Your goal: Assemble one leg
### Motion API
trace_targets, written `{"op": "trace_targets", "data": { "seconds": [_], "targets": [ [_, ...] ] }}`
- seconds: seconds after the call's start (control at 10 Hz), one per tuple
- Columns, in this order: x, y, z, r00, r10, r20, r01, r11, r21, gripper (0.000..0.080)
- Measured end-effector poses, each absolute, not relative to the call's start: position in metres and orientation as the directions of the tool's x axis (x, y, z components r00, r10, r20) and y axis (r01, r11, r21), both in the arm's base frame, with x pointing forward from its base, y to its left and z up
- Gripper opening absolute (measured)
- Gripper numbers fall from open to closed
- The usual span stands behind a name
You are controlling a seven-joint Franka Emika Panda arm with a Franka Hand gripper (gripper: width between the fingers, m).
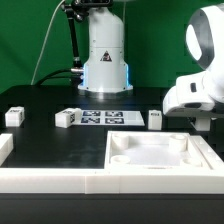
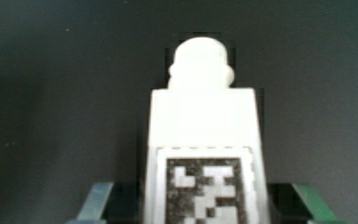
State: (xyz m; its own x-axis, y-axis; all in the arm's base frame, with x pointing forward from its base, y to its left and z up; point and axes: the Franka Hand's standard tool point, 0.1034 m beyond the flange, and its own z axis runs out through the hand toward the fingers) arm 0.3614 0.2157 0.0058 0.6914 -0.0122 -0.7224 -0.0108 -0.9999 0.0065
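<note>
The small white squarish plastic leg (image 2: 202,115) looks smooth and slightly glossy; its black-and-white printed tag (image 2: 204,185) is matt. The flat black desk (image 1: 50,140) is matt. The large white square panel (image 1: 160,166) looks like smooth plastic.

1. No letters, numbers or brand names legible in either view.
2. Black-and-white square tags, coded patterns only: on the marker board (image 1: 100,118), on the leg (image 2: 206,120).
3. Small dark mark on robot base (image 1: 103,60): too small to read.

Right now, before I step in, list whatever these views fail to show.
Wrist view: the leg, tagged end cut off by the frame edge.
Wrist view: whether the gripper clamps the leg; fingers blurred and cropped.
Exterior view: the arm, cut off at that view's right edge; fingertips too small.
</note>
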Motion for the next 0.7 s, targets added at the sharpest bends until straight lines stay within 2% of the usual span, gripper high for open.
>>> {"op": "trace_targets", "data": {
  "seconds": [0.6,0.7],
  "targets": [
    [0.363,0.213,0.008,0.691,-0.001,-0.722,-0.003,-1.0,-0.002,0.0288],
    [0.369,0.202,0.021,0.685,0.02,-0.728,0.008,-1.0,-0.021,0.0288]
  ]
}}
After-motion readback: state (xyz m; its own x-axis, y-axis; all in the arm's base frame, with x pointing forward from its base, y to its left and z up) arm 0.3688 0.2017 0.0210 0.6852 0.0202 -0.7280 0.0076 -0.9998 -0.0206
